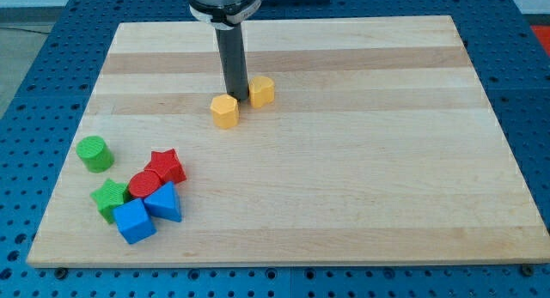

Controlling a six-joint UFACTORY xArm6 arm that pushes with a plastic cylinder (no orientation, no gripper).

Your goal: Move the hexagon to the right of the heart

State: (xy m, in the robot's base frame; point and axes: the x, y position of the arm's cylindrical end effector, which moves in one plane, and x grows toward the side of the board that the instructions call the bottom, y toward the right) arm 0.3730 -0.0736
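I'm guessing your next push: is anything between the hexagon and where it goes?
Yes. The yellow heart itself sits between the yellow hexagon and the spot on its right. My tip stands between the two blocks.

No text, label, brand, number or sign can be read anywhere in this view.

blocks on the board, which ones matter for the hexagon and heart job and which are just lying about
In the job: yellow hexagon, yellow heart, my tip between them.

Lying about: green cylinder, red star, red cylinder, green star, blue triangle, blue cube.
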